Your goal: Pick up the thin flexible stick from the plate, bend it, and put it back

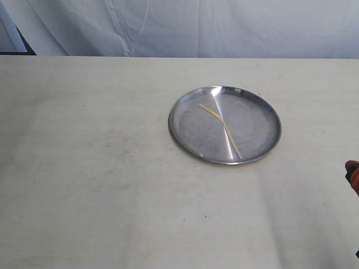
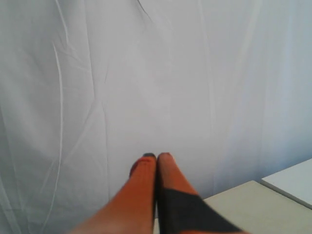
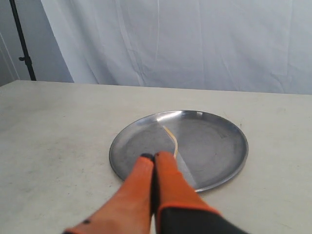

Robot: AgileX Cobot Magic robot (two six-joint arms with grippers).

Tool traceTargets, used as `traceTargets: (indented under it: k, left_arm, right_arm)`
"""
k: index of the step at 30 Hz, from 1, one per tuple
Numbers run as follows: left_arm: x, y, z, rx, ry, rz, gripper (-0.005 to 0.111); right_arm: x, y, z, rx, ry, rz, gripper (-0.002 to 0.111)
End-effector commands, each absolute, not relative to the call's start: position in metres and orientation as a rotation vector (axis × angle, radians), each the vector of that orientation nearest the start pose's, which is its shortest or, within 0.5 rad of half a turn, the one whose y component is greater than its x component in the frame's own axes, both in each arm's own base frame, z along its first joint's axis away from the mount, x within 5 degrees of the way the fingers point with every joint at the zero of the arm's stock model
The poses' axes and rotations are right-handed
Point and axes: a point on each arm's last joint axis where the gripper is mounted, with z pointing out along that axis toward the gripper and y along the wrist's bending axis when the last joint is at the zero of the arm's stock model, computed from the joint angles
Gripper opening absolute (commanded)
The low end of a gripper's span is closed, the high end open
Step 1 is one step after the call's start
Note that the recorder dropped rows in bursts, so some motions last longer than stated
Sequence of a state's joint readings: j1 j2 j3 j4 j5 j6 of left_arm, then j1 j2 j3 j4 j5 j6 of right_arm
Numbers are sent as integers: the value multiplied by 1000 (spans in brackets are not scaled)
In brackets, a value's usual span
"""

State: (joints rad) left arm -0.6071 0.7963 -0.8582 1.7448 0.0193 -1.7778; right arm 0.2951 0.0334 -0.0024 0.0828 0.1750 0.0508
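A pale, faintly scuffed counter backed by a creased white cloth carries the plate, where the thin flexible stick lies kinked at its middle, while the left gripper and right gripper hang clear, jaws pressed together and empty.

One plate, one stick, two pairs of fingers, one table, possibly two

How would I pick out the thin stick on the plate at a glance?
On the pale table sits a round shiny steel plate, right of centre. Lying across it is the stick: a very thin pale yellow strand, kinked in the middle, the only thing on the plate.
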Motion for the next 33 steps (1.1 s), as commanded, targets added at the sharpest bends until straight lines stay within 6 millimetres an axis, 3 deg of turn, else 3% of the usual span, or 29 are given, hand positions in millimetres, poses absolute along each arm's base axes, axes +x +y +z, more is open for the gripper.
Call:
traceTargets:
  k: [1, 5, 11, 18, 23, 33]
  left_arm:
    - [136, -87, 425, 166, 1441, -716, 0]
    - [142, -75, 414, -115, 1504, -874, 0]
    - [143, -50, 361, -552, 1577, -1030, 0]
    - [112, -27, 302, -889, 1529, -1145, 0]
    - [90, -15, 272, -987, 1440, -1157, 0]
    - [62, -2, 243, -924, 1263, -1068, 0]
  right_arm:
    - [55, 18, 196, -146, 1687, 327, 0]
    - [55, 18, 196, -146, 1687, 327, 0]
    - [55, 18, 196, -145, 1687, 328, 0]
    - [55, 18, 196, -145, 1687, 328, 0]
    - [55, 18, 196, -145, 1687, 328, 0]
    - [55, 18, 196, -145, 1687, 328, 0]
